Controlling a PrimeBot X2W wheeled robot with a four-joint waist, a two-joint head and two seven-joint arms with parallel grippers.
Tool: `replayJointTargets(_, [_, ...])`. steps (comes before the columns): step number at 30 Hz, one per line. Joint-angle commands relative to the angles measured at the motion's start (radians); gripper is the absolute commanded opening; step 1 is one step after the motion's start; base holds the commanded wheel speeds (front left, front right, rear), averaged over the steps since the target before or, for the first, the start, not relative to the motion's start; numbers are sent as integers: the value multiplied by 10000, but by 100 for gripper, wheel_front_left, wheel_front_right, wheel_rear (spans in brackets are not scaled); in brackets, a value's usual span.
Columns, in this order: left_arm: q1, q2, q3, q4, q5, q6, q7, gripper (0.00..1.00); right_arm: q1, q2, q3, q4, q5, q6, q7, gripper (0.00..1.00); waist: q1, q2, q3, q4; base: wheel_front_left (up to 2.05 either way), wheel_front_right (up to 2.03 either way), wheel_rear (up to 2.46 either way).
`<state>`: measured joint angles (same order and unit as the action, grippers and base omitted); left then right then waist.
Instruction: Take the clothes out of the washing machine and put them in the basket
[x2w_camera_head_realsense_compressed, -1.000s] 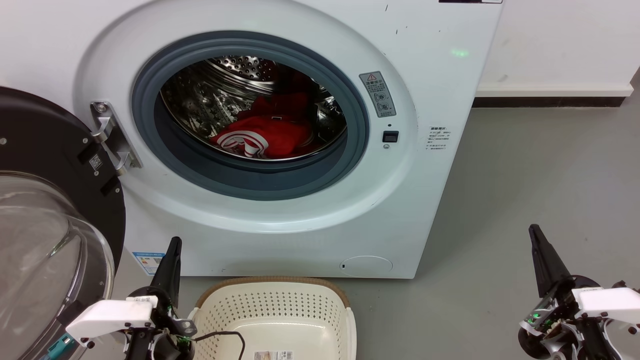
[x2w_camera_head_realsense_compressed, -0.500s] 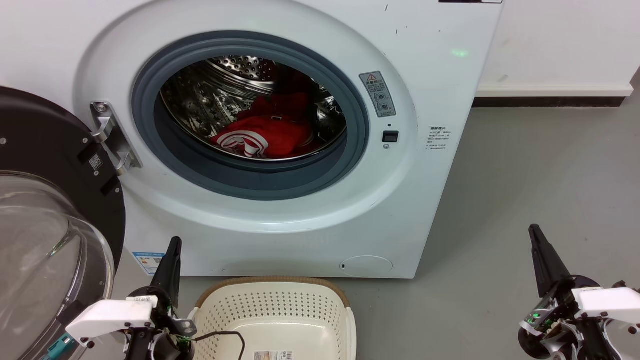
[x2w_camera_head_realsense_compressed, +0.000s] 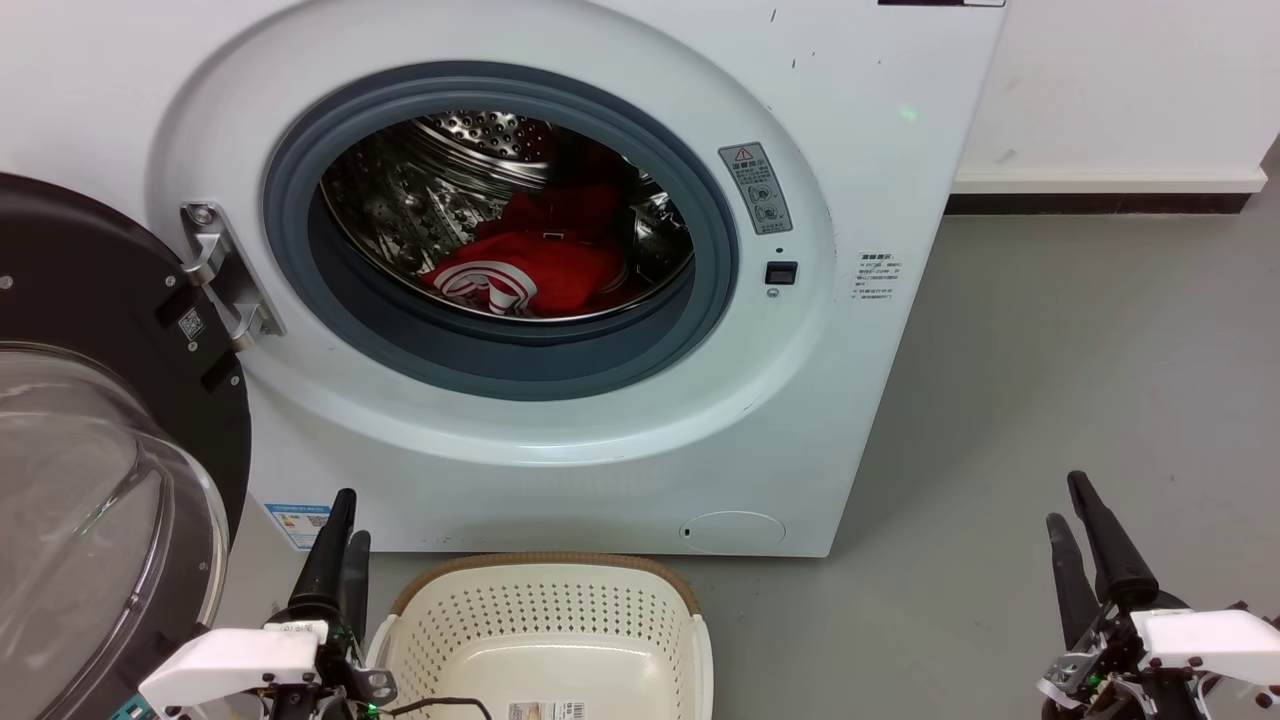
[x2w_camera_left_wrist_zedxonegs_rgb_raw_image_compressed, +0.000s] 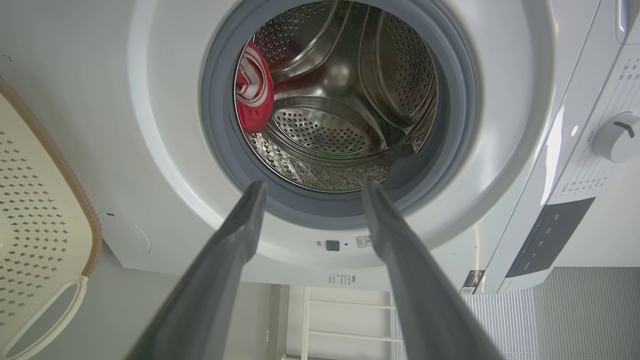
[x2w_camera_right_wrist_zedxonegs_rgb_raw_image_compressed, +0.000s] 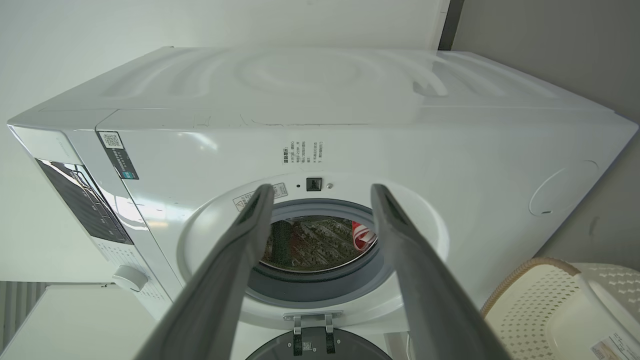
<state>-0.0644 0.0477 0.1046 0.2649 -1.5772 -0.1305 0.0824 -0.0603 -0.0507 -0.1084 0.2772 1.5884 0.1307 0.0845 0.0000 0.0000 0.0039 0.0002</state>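
Note:
The white washing machine (x2w_camera_head_realsense_compressed: 860, 160) stands with its porthole uncovered. Red clothes (x2w_camera_head_realsense_compressed: 535, 265) with white trim lie in the steel drum, also seen as clothes (x2w_camera_left_wrist_zedxonegs_rgb_raw_image_compressed: 252, 95) and clothes (x2w_camera_right_wrist_zedxonegs_rgb_raw_image_compressed: 362, 235). The cream basket (x2w_camera_head_realsense_compressed: 545, 562) sits on the floor in front of the machine, with only a sticker inside. My left gripper (x2w_camera_head_realsense_compressed: 350, 515) is open and holds nothing, just left of the basket. My right gripper (x2w_camera_head_realsense_compressed: 1067, 500) is open too, over the floor to the machine's right. Both are low and well short of the drum.
The black-rimmed glass door (x2w_camera_head_realsense_compressed: 110, 400) hangs open at the left, close to my left arm. Grey floor (x2w_camera_head_realsense_compressed: 1050, 350) stretches to the right of the machine. A white wall with a dark skirting strip (x2w_camera_head_realsense_compressed: 1100, 203) runs behind.
Both grippers have gone from shut to open, each now showing two separate fingers. Both have also dropped slightly lower in the head view. Clothes and basket are unmoved.

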Motion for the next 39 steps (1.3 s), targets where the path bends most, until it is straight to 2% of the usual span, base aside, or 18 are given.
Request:
replayJointTargets(1, [-132, 19, 22, -266, 362, -1, -133, 100, -119, -10, -18, -215, -294, 0, -136, 100, 0, 0, 4, 0, 0, 0, 0])
replayJointTargets(9, [-54, 21, -61, -684, 1945, 259, -509, 100, -6, -9, -78, -611, -1816, 0, -513, 100, 0, 0, 29, -1, 0, 0, 0])
replayJointTargets(24, [161, 24, -507, -1247, 4997, 1016, -1126, 100, 333, -9, 266, -1679, -5634, 0, -1137, 100, 0, 0, 70, -1, 0, 0, 0])
replayJointTargets(39, [335, 27, -885, -1398, 7293, 1471, -1654, 100, 657, -7, 444, -2106, -8324, 1, -1667, 100, 0, 0, 78, 13, 0, 0, 0])
